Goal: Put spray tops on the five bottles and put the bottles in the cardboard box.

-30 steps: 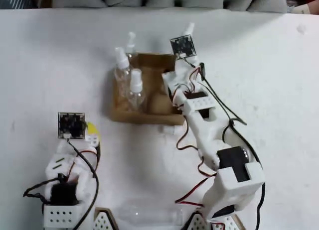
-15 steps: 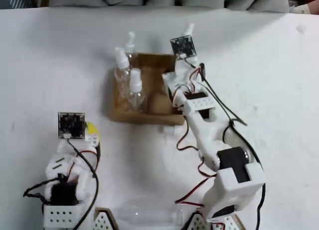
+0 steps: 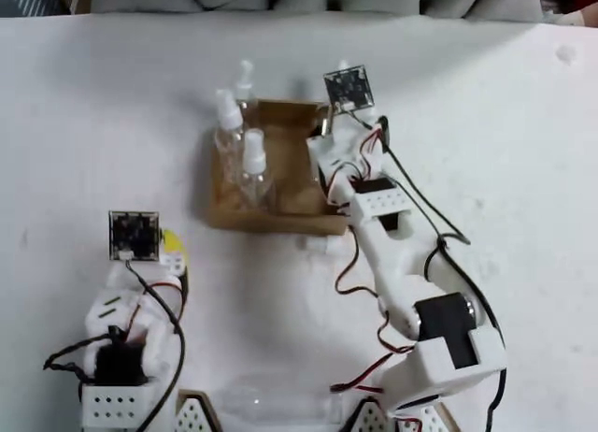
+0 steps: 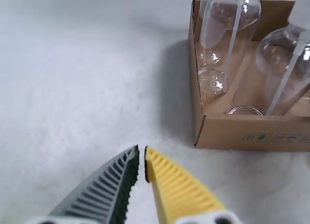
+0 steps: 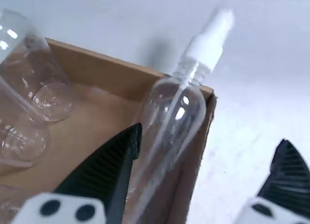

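A clear plastic bottle with white spray top [image 5: 174, 117] is being leaned in the far right corner of the brown cardboard box [image 5: 97, 69], the right black claw [image 5: 211, 135] being held spread around it, likely for release, the left grey-and-yellow claw [image 4: 142, 155] pressed together, idle, off the near left corner.

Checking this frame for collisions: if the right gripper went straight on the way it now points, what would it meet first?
Most likely the spray bottle leaning at the corner of the cardboard box. It lies between the open jaws of the right gripper, though depth is unclear.
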